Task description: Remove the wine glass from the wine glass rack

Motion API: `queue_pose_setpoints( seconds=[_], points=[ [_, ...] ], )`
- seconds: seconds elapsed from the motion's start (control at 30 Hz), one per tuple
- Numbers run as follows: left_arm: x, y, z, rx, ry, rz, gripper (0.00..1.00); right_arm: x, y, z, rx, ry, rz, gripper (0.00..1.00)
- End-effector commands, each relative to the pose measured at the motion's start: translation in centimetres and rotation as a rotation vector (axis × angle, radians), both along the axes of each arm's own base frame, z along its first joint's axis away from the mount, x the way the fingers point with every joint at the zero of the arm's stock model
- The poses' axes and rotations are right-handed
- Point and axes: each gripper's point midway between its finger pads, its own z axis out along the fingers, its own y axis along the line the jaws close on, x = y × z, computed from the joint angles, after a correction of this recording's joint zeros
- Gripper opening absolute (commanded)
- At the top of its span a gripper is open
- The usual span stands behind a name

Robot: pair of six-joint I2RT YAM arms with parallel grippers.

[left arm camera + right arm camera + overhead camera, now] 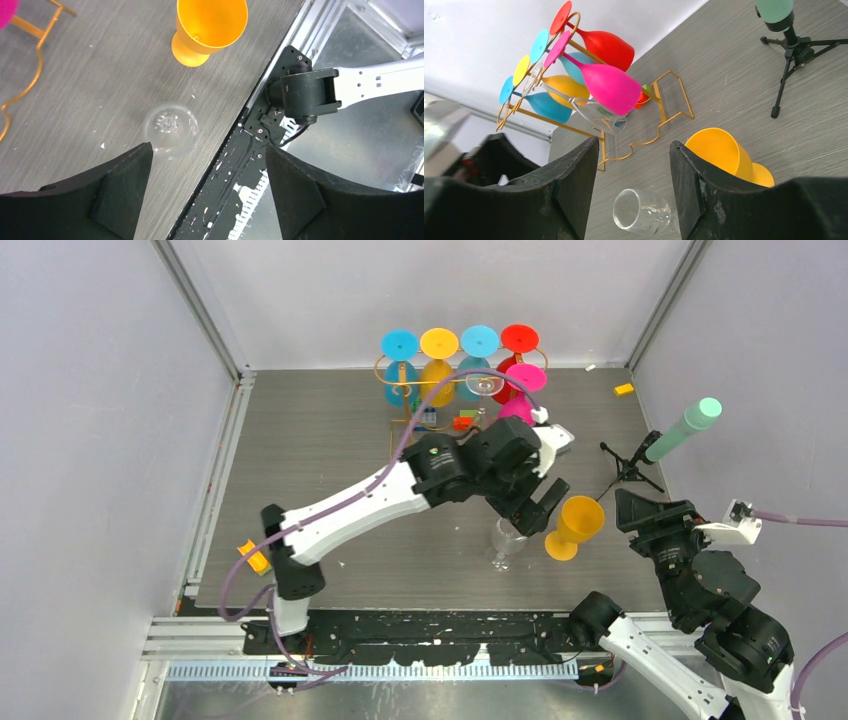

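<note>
The wine glass rack [30,27] stands at the far side of the table [330,460] and carries six glasses, all hung foot up and bowl down: two light blue glasses [400,343], one yellow glass [439,342], one red glass [519,337], one magenta glass [525,377] and one clear hanging glass [485,385]. Two glasses are off the rack — the clear wine glass [505,540] and an orange glass [575,525]; both stand upright on the table on the arms' side of the rack, well apart from it, the orange one just beside the clear one on its right. The left gripper [207,150] hangs over the clear wine glass with its two fingers spread apart and nothing between them; in the left wrist view the glass's rim lies just beside one fingertip, and whether they touch I cannot tell. The right gripper [634,145] sits further to the right of the rack than the orange glass; its two fingers stand apart too, gripping nothing. One black tripod [798,50] bearing one pale green cylinder [690,423] stands right of the rack; one small orange block [624,389] lies right of the rack as well — nearer the back wall than the tripod.
</note>
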Motion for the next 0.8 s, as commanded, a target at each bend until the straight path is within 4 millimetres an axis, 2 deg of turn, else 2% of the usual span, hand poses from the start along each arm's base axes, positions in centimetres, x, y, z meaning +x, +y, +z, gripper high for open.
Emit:
queue_pose_setpoints(
  seconds=[0.0,0.1,0.23,0.3,0.33,0.37,0.4,0.43,0.47,0.5,0.53,0.57,0.6,0.63,0.67,0.77],
  points=[
    [1.5,2.6,5.7,-0.159,-0.153,0.077,0.9,0.5,1.6,1.4,0.032,-0.012,0.057,0.6],
    [3.0,5.8,6.3,-0.184,-0.223,0.192,0.99,1.3,4.4,1.9,0.035,-0.006,0.157,0.62],
    [4.8,11.4,6.0,-0.217,-0.277,0.379,1.0,3.3,8.9,2.1,0.053,0.024,0.28,0.64],
    [5.6,14.8,5.8,-0.242,-0.3,0.485,1.0,5.0,11.6,1.9,0.073,0.051,0.327,0.64],
    [6.1,16.5,5.5,-0.251,-0.303,0.542,1.0,5.6,12.6,2.6,0.114,0.03,0.342,0.64],
    [6.3,18.1,5.0,-0.258,-0.304,0.582,1.0,6.4,13.9,2.3,0.121,0.051,0.364,0.64],
    [6.6,19.6,4.8,-0.274,-0.301,0.623,1.0,7.0,14.8,3.2,0.17,0.029,0.373,0.64],
    [6.7,20.9,4.3,-0.293,-0.293,0.661,1.0,8.0,15.9,2.9,0.179,0.053,0.377,0.64],
    [6.9,22.2,4.0,-0.311,-0.292,0.693,1.0,8.6,16.6,3.7,0.244,0.036,0.375,0.65],
    [7.0,23.0,3.4,-0.324,-0.291,0.714,1.0,9.5,17.7,3.1,0.258,0.058,0.38,0.66],
    [7.0,23.8,2.7,-0.331,-0.289,0.728,1.0,10.1,18.5,4.4,0.336,0.019,0.389,0.68],
    [6.9,24.4,2.4,-0.342,-0.286,0.735,1.0,11.0,19.7,3.8,0.359,0.033,0.4,0.69],
    [6.9,24.9,1.2,-0.326,-0.274,0.741,1.0,11.5,20.3,5.1,0.43,-0.007,0.409,0.71],
    [6.9,25.3,0.5,-0.313,-0.262,0.752,1.0,12.3,21.1,4.7,0.447,-0.002,0.409,0.72],
    [6.9,25.7,-0.3,-0.294,-0.245,0.76,1.0,12.8,21.4,6.0,0.503,-0.042,0.407,0.72],
    [7.0,26.7,-2.4,-0.251,-0.195,0.782,1.0,14.6,22.3,7.1,0.584,-0.097,0.382,0.72]
  ],
)
